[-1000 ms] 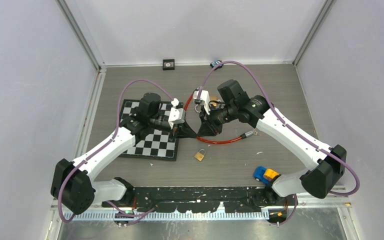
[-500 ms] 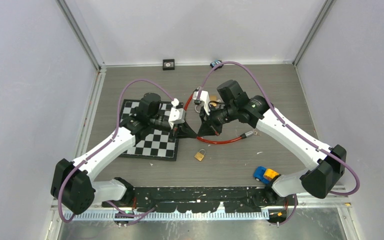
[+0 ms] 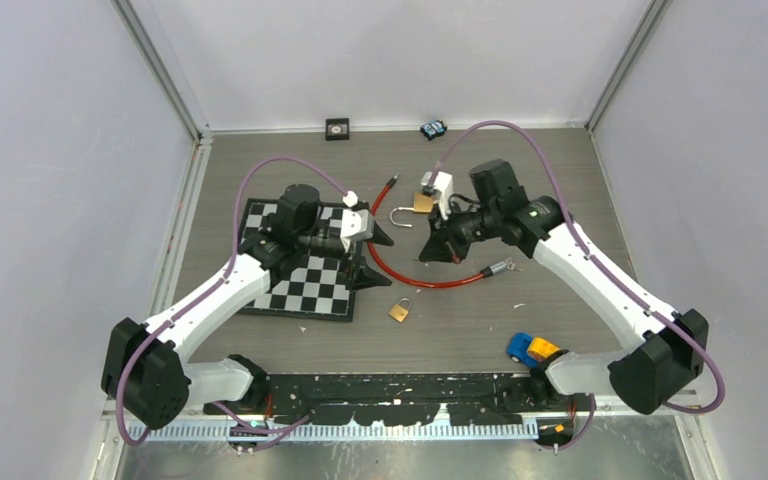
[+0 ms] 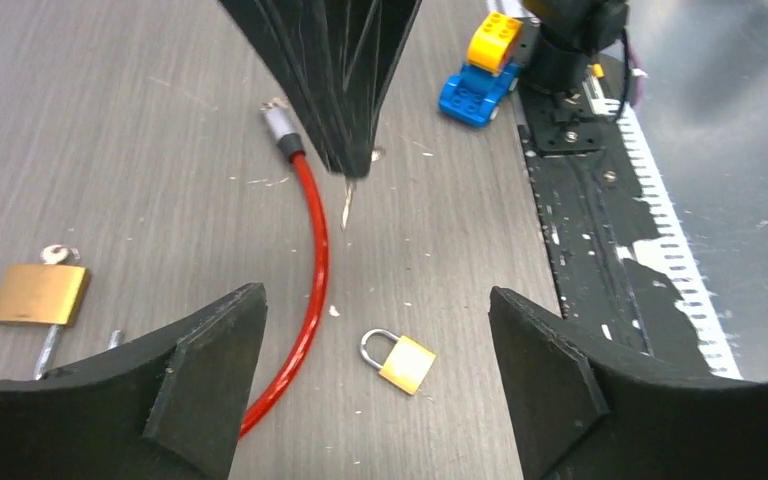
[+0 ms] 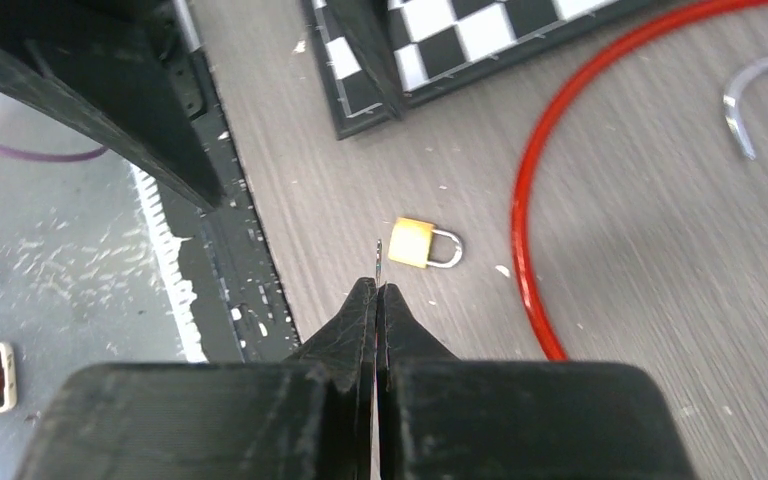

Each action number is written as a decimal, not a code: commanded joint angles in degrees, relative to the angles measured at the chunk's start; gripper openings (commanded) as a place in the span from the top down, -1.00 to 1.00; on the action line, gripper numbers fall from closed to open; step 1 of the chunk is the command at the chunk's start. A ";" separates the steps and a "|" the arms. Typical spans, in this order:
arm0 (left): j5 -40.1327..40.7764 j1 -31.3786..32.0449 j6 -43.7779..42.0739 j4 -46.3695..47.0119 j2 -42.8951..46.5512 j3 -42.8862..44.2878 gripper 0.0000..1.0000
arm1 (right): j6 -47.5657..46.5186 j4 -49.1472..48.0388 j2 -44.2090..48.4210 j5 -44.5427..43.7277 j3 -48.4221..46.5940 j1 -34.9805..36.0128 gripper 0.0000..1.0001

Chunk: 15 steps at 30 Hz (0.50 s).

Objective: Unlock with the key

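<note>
My right gripper (image 5: pixel 375 290) is shut on the key (image 5: pixel 378 256), whose thin blade pokes out past the fingertips; the same key tip (image 4: pixel 347 206) shows in the left wrist view. The large brass padlock (image 3: pixel 422 203) lies on the table beside the right gripper (image 3: pixel 432 250), its steel shackle (image 5: pixel 757 92) swung out with one end free. My left gripper (image 4: pixel 375 305) hangs open and empty over a small closed padlock (image 4: pixel 401 361), which shows again as the small padlock (image 3: pixel 399 311) in the top view.
A red cable (image 3: pixel 415 280) loops across the table between the arms. A chessboard (image 3: pixel 305 290) lies under the left arm. A blue and yellow toy car (image 3: pixel 531 349) sits near the right arm's base. Two small items (image 3: pixel 337 128) rest by the back wall.
The left gripper has opened wide. The right arm has drawn back to the right with the key. The large padlock now lies free on the table, shackle out.
</note>
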State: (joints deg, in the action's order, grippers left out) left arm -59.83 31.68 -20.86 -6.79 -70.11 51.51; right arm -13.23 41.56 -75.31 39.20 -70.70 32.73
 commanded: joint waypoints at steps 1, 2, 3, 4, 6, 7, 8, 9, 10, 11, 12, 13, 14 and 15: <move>5.00 -0.39 1.17 4.34 0.75 -0.81 -0.69 | 3.87 -5.66 5.65 0.83 2.90 -6.69 0.99; 5.34 -0.20 0.43 4.14 -0.14 -1.02 -0.68 | 4.93 -6.61 6.61 1.17 4.03 -8.77 0.99; 5.69 -0.04 -0.43 3.70 -1.04 -1.13 -0.67 | 5.84 -7.67 7.66 1.36 5.13 -10.55 0.99; 6.87 0.57 -1.17 3.23 -2.40 -1.14 -0.65 | 6.68 -8.67 8.69 1.29 6.43 -12.17 0.99; 8.86 1.85 -3.69 1.32 -5.40 -0.88 -0.63 | 7.80 -10.34 10.92 0.96 8.38 -15.13 0.99; 9.79 2.60 -5.27 -0.09 -7.19 -0.54 -0.61 | 8.20 -10.90 11.97 1.09 9.00 -16.63 0.99; 11.03 3.43 -6.76 -1.27 -8.99 -0.16 -0.60 | 8.41 -11.23 12.93 1.26 9.40 -17.92 0.99; 12.26 4.32 -8.01 -2.95 -10.69 0.23 -0.57 | 8.60 -11.27 13.50 1.75 9.65 -19.31 0.99; 13.33 5.18 -9.70 -3.84 -12.37 0.65 -0.55 | 8.73 -11.31 13.97 2.16 9.83 -20.54 0.99; 14.29 6.36 -11.16 -5.41 -13.93 1.17 -0.54 | 8.75 -11.34 14.37 2.39 9.98 -21.54 0.99; 15.55 7.55 -11.88 -5.92 -15.67 2.04 -0.52 | 8.71 -11.43 14.80 2.39 10.16 -22.33 0.99; 16.91 8.65 -11.50 -6.40 -17.39 3.07 -0.50 | 8.56 -11.50 15.21 2.20 10.36 -22.89 0.99; 18.04 9.93 -10.74 -6.88 -19.81 4.25 -0.45 | 8.31 -11.48 15.57 1.98 10.52 -23.35 0.99; 19.52 11.07 -9.89 -7.89 -21.85 5.88 -0.39 | 8.16 -11.50 15.77 1.89 10.64 -23.57 0.99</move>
State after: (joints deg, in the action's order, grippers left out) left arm -46.26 38.81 -28.62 -10.35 -86.94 51.72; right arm -5.65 33.39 -61.41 39.99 -60.31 10.44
